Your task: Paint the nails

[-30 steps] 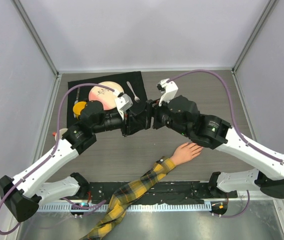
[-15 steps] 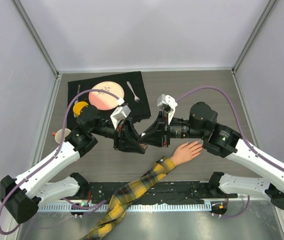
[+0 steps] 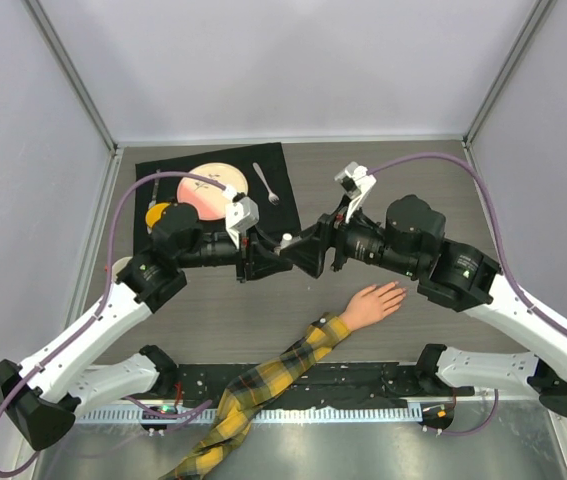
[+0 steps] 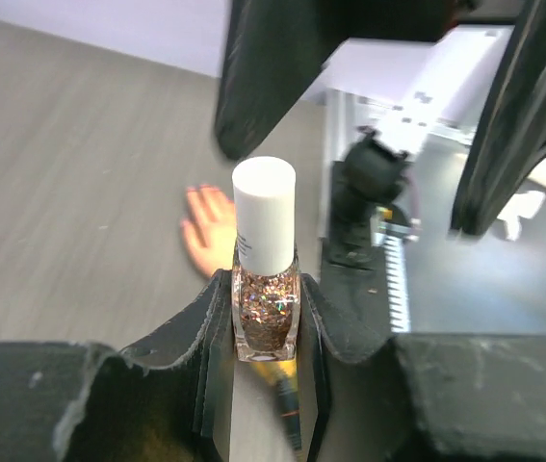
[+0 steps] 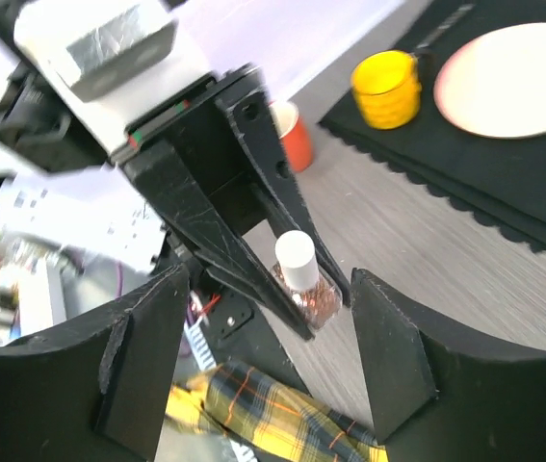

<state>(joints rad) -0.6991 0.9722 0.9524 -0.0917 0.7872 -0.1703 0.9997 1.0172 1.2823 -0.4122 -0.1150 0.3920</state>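
My left gripper [image 4: 265,294] is shut on a small glitter nail polish bottle [image 4: 265,313], whose white cap [image 4: 264,217] is on and points up. In the top view the left gripper [image 3: 263,257] and right gripper [image 3: 306,250] meet tip to tip above the table, with the cap [image 3: 286,240] between them. My right gripper [image 5: 271,281] is open, its fingers wide on either side of the bottle [image 5: 309,294] without touching it. The pale mannequin hand [image 3: 373,303] lies flat below them on a plaid sleeve [image 3: 283,370]. Its nails are too small to make out.
A black mat [image 3: 168,175] at the back left carries a peach plate [image 3: 208,188], a fork [image 3: 266,183] and a yellow cup [image 3: 158,215]. A small orange cup [image 5: 292,137] stands by the left arm. The black base rail [image 3: 363,385] runs along the near edge.
Both grippers rose slightly and shifted a little sideways. The right gripper opened further and now stands wide open. The bottle stays in the left gripper with its cap on.
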